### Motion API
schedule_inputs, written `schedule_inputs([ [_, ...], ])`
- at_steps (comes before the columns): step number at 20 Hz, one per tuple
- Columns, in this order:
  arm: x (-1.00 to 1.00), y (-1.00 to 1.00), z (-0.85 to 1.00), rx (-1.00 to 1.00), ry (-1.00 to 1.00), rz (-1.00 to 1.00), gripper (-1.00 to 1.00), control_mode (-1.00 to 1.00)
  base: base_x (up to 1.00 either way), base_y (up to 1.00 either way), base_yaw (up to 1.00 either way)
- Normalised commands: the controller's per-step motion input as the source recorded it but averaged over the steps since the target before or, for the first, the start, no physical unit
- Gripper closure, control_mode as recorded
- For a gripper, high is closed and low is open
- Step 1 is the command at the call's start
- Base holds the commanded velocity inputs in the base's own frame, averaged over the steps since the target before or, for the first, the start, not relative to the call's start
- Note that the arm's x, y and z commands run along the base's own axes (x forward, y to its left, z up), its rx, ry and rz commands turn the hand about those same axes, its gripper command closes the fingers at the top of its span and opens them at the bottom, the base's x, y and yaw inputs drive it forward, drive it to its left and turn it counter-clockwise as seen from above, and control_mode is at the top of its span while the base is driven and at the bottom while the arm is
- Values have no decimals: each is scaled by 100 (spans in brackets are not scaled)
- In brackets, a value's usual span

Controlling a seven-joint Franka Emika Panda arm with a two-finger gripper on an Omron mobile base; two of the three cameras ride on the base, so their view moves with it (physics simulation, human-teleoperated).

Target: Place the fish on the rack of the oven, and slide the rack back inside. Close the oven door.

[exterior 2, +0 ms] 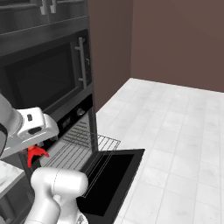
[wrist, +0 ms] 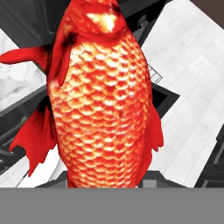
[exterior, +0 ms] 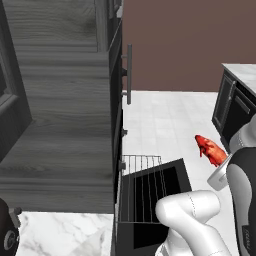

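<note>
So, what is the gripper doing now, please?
Gripper: closed on the fish, held up in the air.

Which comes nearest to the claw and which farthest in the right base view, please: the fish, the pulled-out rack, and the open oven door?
1. The fish, held in the claw and hanging just below it.
2. The rack, pulled out to the right of the claw.
3. The oven door, folded down, lower and farther right.
</note>
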Motion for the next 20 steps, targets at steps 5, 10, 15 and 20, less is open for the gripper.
schedule_inputs([
  [5, 0, 0, 0, 0, 0, 0, 100, -100, 0, 0, 0],
  [10, 0, 0, 0, 0, 0, 0, 100, -100, 0, 0, 0],
  [15, 0, -8, -13, 0, 0, -2, 100, -100, 0, 0, 0],
  [20, 22, -13, -48, 0, 5, -2, 100, -100, 0, 0, 0],
])
